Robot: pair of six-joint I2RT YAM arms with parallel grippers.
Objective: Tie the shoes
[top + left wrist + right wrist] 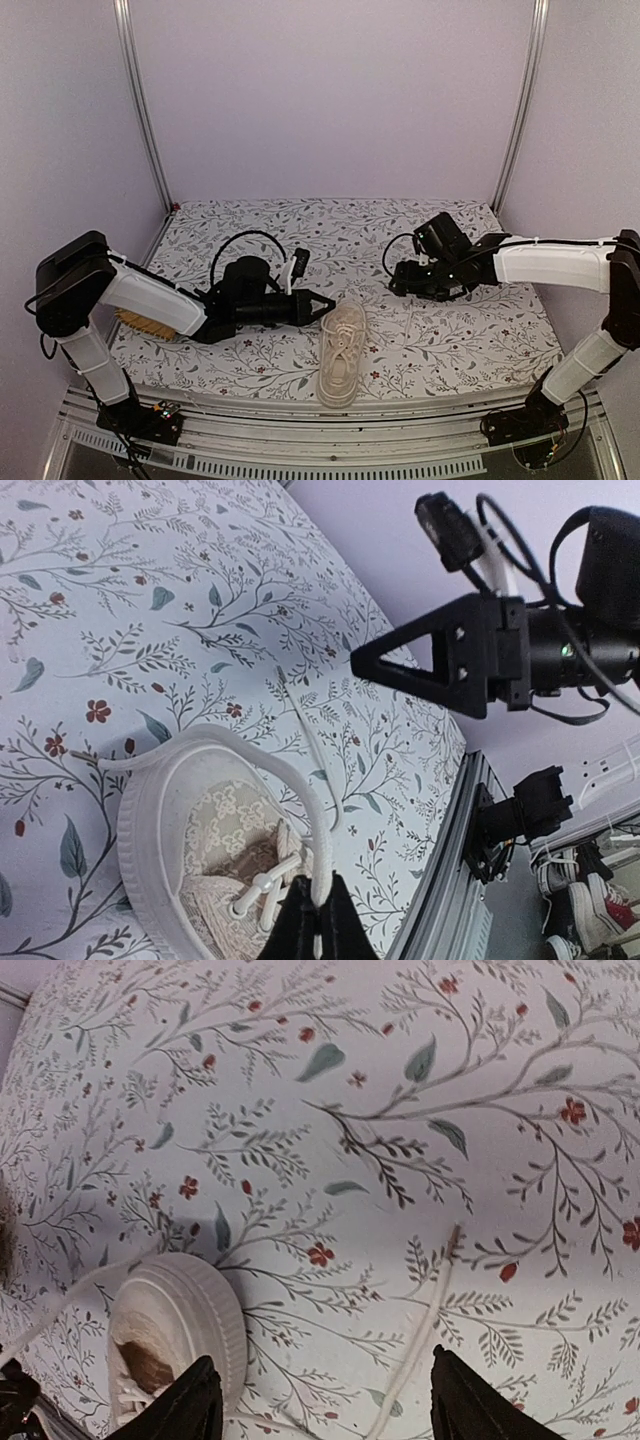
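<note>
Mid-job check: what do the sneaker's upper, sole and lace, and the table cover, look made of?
Upper: cream fabric, matte, with a floral openwork pattern.
Sole: probably off-white rubber, with a ribbed sidewall and a dull finish.
Lace: pale woven cord, limp and curving.
Table cover: floral print, either cloth or vinyl; cannot tell which.

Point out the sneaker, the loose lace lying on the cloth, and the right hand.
sneaker (pixel 342 352): top external view, on its laced upper.
loose lace (pixel 432 1300): right wrist view, middle of the strand.
right hand (pixel 322 1360): right wrist view, midway between its open fingertips.
</note>
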